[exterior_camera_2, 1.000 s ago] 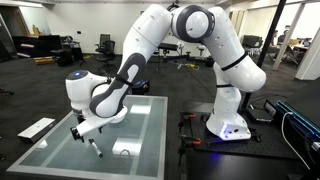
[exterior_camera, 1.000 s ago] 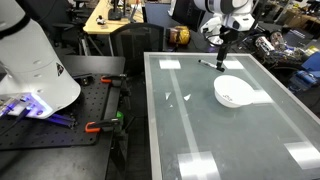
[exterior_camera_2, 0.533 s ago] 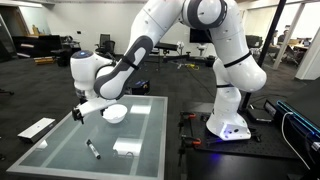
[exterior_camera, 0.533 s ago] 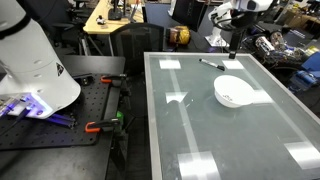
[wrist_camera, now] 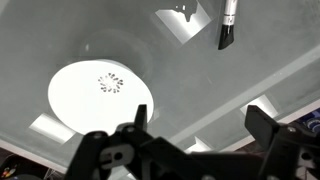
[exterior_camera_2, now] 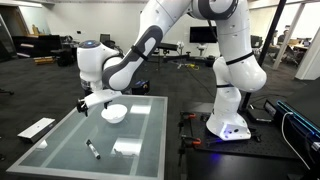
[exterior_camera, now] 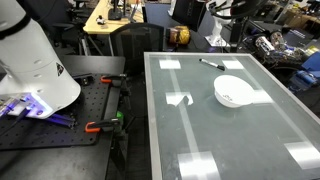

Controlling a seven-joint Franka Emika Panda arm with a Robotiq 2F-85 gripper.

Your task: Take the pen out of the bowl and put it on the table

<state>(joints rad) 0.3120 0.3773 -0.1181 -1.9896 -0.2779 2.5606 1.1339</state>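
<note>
Bowl: a white bowl (wrist_camera: 100,95) is seen at the left of the wrist view, standing upright on the glossy surface (exterior_camera: 200,140). No pen is seen in it, only a faint speckled mark at its centre.
Gripper: the gripper (wrist_camera: 200,115) is held above the surface, with its jaws spread wide and nothing between them.
Pen: the black pen (wrist_camera: 227,25) is found at the upper right of the wrist view, lying flat on the surface, apart from the bowl and clear of the gripper.
Handling: the pen is judged light, stiff and smooth. It is likely to roll or slip on the glossy top.
Hold point: the middle of the barrel is advised, with the jaws closed across its width.
Count: one pen, one bowl, one gripper and one surface are counted.
Task state: the pen is judged not yet placed.
</note>
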